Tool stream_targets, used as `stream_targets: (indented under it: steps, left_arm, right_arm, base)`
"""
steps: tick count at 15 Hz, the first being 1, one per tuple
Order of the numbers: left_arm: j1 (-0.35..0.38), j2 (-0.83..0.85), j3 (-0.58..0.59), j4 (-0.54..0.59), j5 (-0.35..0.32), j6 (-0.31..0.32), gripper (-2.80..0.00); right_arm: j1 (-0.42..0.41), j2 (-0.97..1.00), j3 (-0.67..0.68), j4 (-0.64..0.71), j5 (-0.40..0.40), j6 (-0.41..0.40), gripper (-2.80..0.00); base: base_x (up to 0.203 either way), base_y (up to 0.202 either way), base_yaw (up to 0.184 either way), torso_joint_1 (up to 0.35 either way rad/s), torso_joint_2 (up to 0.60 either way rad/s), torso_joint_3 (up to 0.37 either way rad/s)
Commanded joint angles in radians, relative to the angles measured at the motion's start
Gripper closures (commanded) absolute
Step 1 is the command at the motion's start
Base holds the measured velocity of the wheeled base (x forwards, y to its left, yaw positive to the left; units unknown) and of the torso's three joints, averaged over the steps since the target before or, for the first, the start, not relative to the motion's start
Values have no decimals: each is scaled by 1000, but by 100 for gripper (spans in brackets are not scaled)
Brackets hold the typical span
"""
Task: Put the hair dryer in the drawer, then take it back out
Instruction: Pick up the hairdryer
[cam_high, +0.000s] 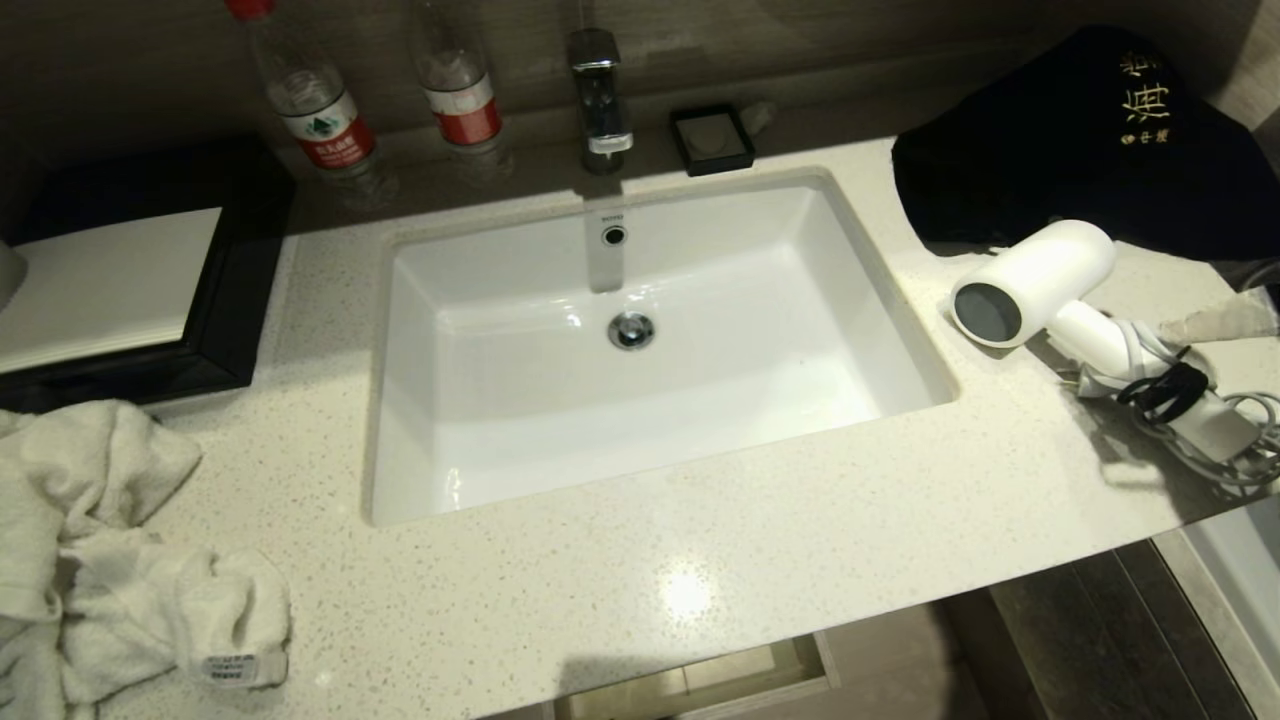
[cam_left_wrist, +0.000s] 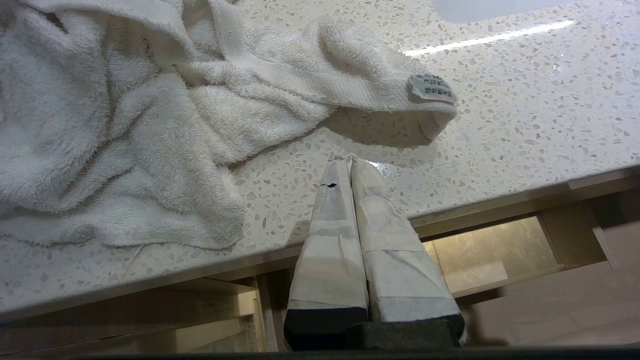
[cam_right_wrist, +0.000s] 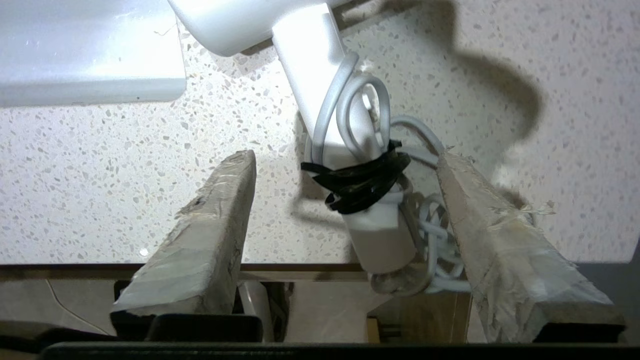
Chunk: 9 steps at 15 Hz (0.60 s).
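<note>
At the left of the head view a towel (cam_high: 120, 560) lies on the worktop (cam_high: 640, 580); the left claw (cam_left_wrist: 350, 160), fingers together, sits by it. At the right, the hair dryer (cam_high: 1040, 285) rests beside the sink (cam_high: 640, 340). The right claw (cam_right_wrist: 345, 165) stands apart astride its handle, empty. The pickup is in hand; next it should likely close on the handle.

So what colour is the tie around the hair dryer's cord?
Black. The tie bundles the white cord of the hair dryer; the right wrist view shows it best.
</note>
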Motion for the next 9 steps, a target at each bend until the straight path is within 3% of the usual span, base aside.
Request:
stream_targets:
  steps: [1,3,6,9]
  left_arm:
    - [0,0,0,-1,1,-1,0]
    - [0,0,0,-1,0,-1,0]
    - [0,1,0,-1,0,-1,0]
    - [0,1,0,-1,1,-1,0]
  right_arm:
    - [-65,67,-28,11,91,-75,-280]
    - [-104,101,-46,38,115,-134,-280]
    - [-107,139,-51,52,146,-152,-280]
    - [-106,160,-36,53,161,-223,-280]
  base:
    - [0,0,0,0,0,0]
    - [0,0,0,0,0,0]
    - [0,0,0,0,0,0]
    - [0,0,0,0,0,0]
